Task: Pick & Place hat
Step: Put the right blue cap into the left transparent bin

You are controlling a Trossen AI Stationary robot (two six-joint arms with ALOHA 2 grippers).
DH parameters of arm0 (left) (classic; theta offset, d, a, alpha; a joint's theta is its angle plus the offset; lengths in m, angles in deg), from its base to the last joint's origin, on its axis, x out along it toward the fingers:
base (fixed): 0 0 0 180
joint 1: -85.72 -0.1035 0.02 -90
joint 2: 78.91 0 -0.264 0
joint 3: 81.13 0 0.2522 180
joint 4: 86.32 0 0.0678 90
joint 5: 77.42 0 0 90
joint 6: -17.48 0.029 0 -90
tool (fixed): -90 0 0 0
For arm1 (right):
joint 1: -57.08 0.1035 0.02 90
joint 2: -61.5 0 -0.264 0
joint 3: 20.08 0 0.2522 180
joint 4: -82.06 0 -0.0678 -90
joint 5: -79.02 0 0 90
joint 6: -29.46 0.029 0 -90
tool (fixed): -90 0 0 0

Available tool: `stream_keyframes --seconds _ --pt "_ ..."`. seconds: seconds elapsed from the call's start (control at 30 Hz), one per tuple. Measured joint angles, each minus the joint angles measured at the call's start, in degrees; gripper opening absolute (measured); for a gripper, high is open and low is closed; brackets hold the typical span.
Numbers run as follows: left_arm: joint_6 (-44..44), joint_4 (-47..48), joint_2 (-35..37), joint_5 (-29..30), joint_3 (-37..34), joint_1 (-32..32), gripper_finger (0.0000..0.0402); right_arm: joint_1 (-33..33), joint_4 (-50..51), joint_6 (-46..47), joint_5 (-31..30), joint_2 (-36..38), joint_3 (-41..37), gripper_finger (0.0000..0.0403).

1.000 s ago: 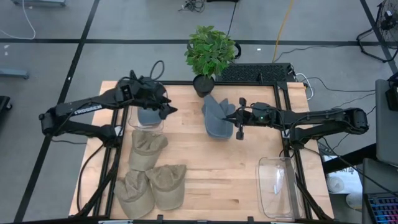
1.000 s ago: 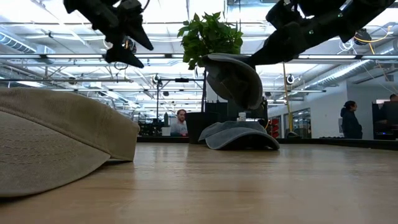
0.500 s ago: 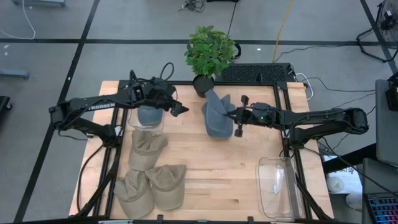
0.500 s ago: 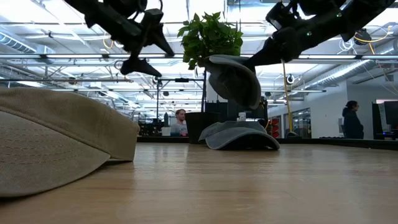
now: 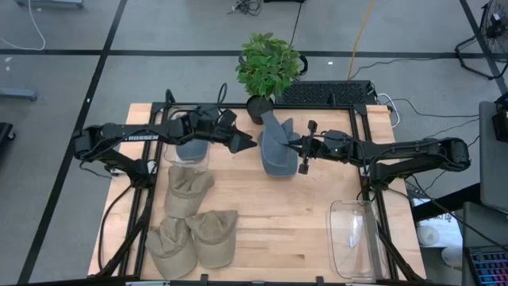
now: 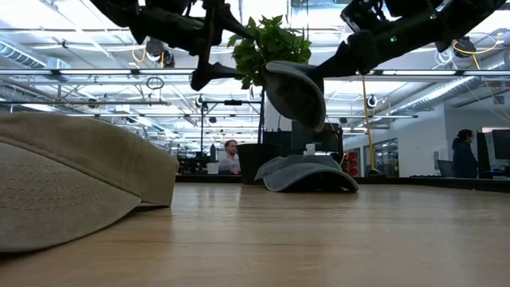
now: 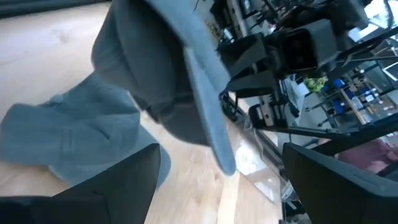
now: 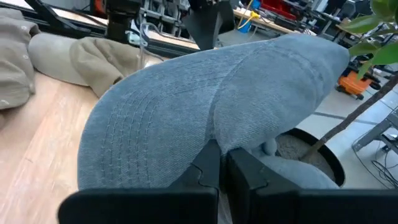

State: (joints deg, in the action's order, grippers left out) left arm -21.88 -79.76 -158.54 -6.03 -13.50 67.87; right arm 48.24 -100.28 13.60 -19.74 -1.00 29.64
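Hanging limp from pinched right gripper (image 5: 302, 152): soft, light hat (image 5: 274, 147); left gripper (image 5: 244, 141) spread empty at 9 o'clock; grasp brim.

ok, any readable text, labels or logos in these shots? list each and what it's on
"ROSSEN": white lettering along the left arm's forearm link in the high view; only those letters are clear, small but legible.
Right arm: no readable marking.
Blue hat held up by the right hand, and the tan hats: no logo or label visible.
Signs and screens in the room behind: too blurred to read.
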Motion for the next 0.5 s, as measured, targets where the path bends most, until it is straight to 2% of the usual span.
stream_keyframes --seconds 0.1,0.27,0.5 --pt "0.0 -0.39 0.08 2.35 0.0 0.87 0.0347 0.0 -1.87 0.06 0.05 -0.65 0.0 0.0" --pt "0.02 -0.32 0.08 3.44 0.0 1.24 0.0347 0.0 -8.57 -1.47 3.01 -4.23 0.02 0.0" --pt "0.02 -0.28 0.08 3.67 0.0 1.24 0.0347 0.0 -15.12 -2.89 2.9 -8.34 0.02 0.0"
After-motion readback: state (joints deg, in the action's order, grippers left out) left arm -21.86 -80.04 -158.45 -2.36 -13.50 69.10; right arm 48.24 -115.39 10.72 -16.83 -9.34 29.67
